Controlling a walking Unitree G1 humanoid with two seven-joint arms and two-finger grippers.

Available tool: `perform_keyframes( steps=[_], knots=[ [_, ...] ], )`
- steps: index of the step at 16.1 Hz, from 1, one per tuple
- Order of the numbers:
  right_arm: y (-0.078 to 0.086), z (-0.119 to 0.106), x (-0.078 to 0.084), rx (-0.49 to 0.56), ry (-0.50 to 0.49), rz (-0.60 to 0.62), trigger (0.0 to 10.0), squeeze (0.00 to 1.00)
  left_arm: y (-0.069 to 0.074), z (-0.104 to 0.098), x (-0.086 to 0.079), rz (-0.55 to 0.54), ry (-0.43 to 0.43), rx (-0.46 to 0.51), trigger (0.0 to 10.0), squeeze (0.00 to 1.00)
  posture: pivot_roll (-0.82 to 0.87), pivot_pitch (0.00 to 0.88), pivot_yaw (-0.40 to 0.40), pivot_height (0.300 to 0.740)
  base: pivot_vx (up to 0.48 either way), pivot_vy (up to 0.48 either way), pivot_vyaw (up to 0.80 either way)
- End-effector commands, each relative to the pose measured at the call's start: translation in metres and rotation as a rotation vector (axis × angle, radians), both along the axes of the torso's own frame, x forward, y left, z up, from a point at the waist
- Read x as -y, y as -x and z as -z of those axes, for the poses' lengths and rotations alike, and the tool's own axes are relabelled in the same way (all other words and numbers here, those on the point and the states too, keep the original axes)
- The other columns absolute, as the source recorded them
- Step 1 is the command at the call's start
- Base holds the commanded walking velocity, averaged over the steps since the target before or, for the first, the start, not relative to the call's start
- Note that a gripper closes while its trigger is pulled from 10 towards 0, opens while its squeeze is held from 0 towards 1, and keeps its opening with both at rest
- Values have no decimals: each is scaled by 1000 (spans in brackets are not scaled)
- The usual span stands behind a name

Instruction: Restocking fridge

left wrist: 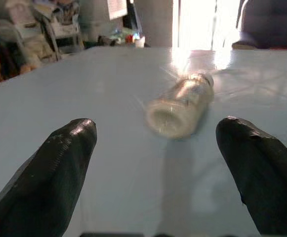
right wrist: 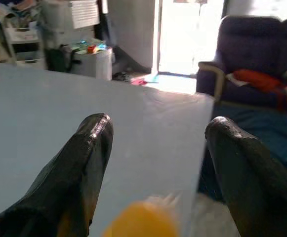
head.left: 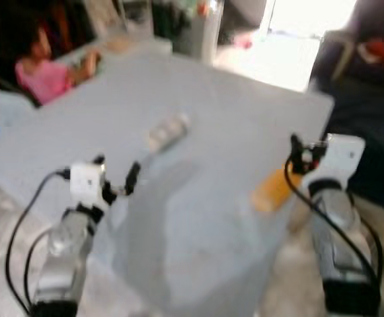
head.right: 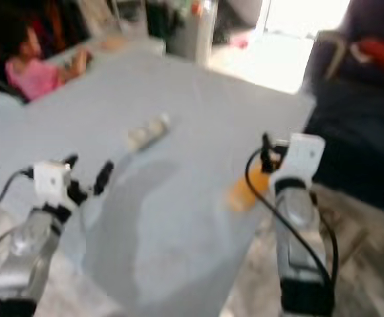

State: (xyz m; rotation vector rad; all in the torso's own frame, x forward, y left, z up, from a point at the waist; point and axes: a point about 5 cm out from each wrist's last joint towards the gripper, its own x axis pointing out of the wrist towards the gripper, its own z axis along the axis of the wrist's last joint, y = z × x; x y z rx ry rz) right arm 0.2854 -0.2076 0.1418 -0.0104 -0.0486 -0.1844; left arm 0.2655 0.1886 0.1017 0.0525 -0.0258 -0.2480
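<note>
clear bottle point(left wrist: 180, 103) sideways on table point(head.left: 244, 132)

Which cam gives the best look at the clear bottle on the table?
Left wrist view: the clear bottle lies on its side, large, between the open left gripper fingers. Both eye views show it small and blurred mid-table.

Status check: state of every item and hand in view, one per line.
clear bottle: lying on its side on the table, untouched
orange bottle: lying near the table's right edge, ungrasped
left hand: open, aimed at the clear bottle, apart from it
right hand: open, above the orange bottle
person in pink: at the table's far corner
</note>
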Motion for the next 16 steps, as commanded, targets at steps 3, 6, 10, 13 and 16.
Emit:
perform_keyframes(
  steps=[3,6,10,13,16],
  knots=[
    [-2,2,4,-34,-22,71,10000,0,0,-1,-11,-17,-27,-8,10000,0,24,11,12,740,0,0,0],
    [-11,6,12,-129,-82,119,10000,0,0,0,-9,-4,-32,-13,10000,0,19,14,23,740,0,0,0],
    [-18,7,14,-185,-187,143,10000,0,-3,1,-9,11,-41,-17,10000,0,21,14,29,740,0,0,0],
    [-21,2,9,-194,-237,141,10000,0,-4,0,-9,17,-44,-16,10000,0,21,13,30,740,0,0,0],
    [-23,-1,-9,-230,-307,66,10000,0,-5,-1,-6,26,-43,-11,10000,0,23,9,26,740,0,0,0]
  ],
)
